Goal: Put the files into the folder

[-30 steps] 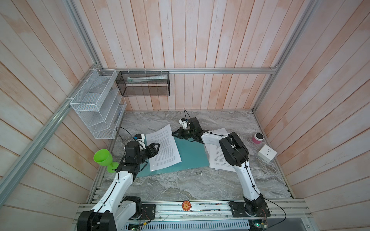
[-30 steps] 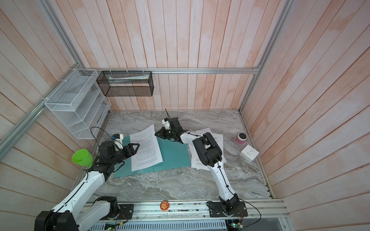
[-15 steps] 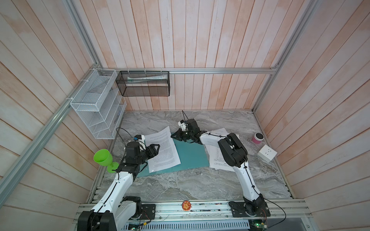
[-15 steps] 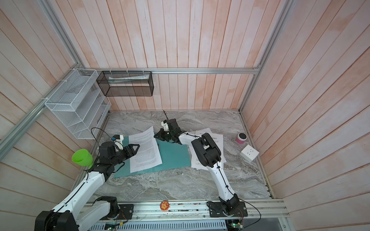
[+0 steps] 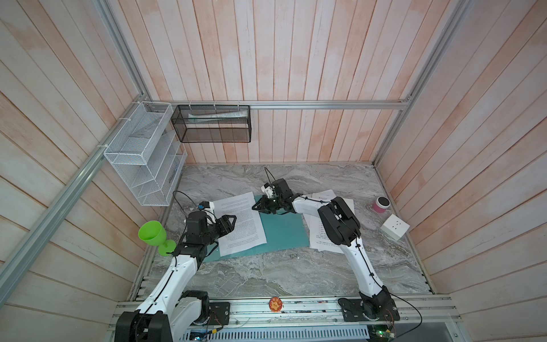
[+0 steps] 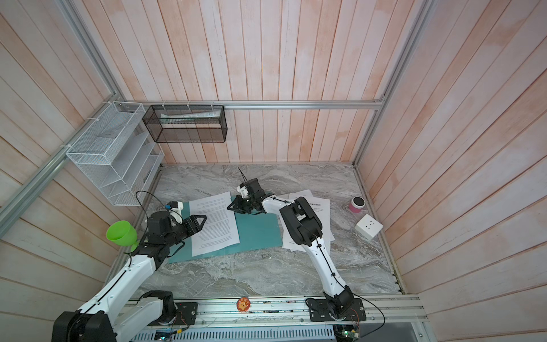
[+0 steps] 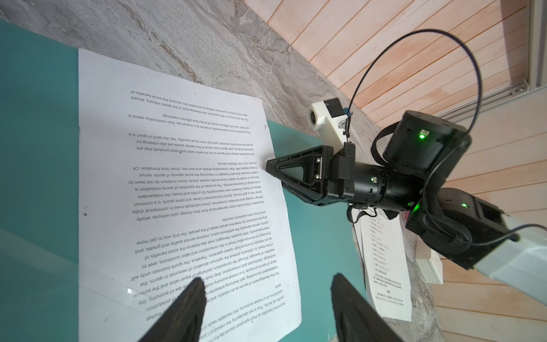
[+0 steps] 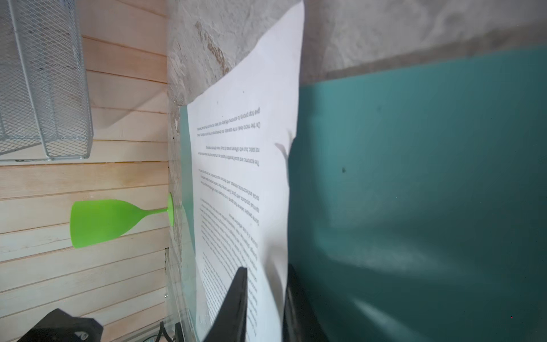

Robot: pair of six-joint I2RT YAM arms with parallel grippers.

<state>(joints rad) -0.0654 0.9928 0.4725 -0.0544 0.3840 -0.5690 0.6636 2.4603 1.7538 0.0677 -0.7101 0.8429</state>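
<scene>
The teal-green folder lies open on the marble table in both top views. One printed sheet of the files rests on it, its far end overhanging onto the marble. My right gripper is at that sheet's right edge. Its jaws stand slightly apart, and the lifted paper edge runs between them. My left gripper hovers open over the sheet's left side and holds nothing. More files lie right of the folder, partly under the right arm.
A green goblet stands at the table's left edge beside the left arm. A pink cup and a white socket box sit at the right. A white wire rack and a black mesh basket hang on the walls.
My right gripper has come down toward the folder with the sheet's edge, and its jaws have parted from shut. The left arm has held still.
</scene>
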